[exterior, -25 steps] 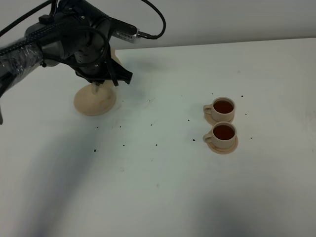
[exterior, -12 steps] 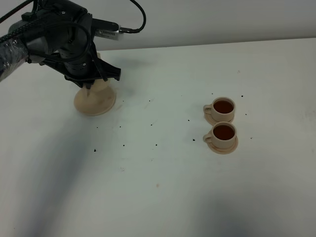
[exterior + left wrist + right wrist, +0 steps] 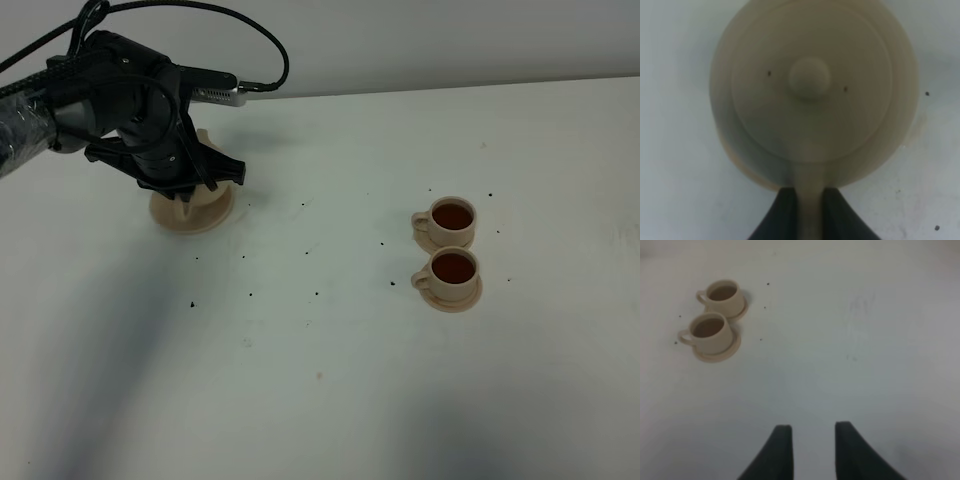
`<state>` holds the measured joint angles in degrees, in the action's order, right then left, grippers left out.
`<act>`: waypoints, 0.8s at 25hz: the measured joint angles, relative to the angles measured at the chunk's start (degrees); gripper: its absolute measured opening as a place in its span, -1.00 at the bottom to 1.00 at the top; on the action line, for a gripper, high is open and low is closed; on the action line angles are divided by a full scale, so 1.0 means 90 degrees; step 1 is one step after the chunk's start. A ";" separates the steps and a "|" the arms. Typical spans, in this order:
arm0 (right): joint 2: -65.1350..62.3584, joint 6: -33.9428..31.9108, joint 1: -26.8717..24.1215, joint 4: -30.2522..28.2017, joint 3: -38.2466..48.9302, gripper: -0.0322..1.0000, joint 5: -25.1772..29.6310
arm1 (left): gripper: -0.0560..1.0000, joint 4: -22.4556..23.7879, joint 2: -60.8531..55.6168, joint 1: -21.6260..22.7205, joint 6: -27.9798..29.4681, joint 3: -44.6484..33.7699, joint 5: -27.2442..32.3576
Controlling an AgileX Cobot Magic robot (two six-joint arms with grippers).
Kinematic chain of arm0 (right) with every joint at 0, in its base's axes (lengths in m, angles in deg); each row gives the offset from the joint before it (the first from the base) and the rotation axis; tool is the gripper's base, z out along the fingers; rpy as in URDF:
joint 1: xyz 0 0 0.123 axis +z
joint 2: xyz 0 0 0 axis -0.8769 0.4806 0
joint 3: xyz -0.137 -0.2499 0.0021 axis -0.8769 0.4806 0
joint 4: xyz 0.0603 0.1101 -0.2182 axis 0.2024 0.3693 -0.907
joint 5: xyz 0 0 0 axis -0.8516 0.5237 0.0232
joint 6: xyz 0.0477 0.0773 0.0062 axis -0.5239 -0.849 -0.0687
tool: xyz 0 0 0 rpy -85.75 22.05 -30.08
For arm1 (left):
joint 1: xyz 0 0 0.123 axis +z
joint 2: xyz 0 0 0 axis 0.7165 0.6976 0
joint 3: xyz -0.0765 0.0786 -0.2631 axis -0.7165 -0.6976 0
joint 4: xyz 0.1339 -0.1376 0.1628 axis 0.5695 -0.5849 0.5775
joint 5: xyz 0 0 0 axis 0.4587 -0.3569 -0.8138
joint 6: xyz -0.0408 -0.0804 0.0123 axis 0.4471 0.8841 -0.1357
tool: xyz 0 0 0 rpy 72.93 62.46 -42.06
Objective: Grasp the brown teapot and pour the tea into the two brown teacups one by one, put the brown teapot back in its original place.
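Note:
The brown teapot [image 3: 810, 90] fills the left wrist view from above, its knobbed lid up. My left gripper [image 3: 810, 202] is shut on its loop handle. In the high view the left gripper [image 3: 186, 186] and arm hide most of the teapot, right over the wide saucer [image 3: 192, 216] at the back left. I cannot tell whether the pot rests on the saucer. The two brown teacups [image 3: 452, 218] [image 3: 452, 271] stand on small saucers at the right, both holding dark tea. They also show in the right wrist view [image 3: 723, 295] [image 3: 710, 331]. My right gripper [image 3: 811, 440] is open and empty, well away from them.
The white table [image 3: 330, 380] carries scattered dark specks between the wide saucer and the cups. A black cable [image 3: 270, 50] loops above the left arm. The table's far edge meets a grey wall.
My left arm has come down and a little left with the teapot, from above the wide saucer to low over it. The cups have not moved.

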<state>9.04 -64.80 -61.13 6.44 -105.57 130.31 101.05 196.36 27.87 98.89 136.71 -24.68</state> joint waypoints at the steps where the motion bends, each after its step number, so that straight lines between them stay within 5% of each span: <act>1: 0.0000 0.0000 0.0000 0.0000 0.0000 -0.47 0.0000 | -0.60 -0.0013 0.0000 0.0000 0.0002 -0.0022 -0.0012; 20: 0.0000 0.0000 0.0000 0.0000 0.0000 -0.47 0.0000 | -0.60 0.0047 0.0186 0.0000 0.0145 -0.0034 -0.0127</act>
<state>9.04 -64.80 -61.13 6.44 -105.57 130.31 101.47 198.03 27.87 100.19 136.40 -25.83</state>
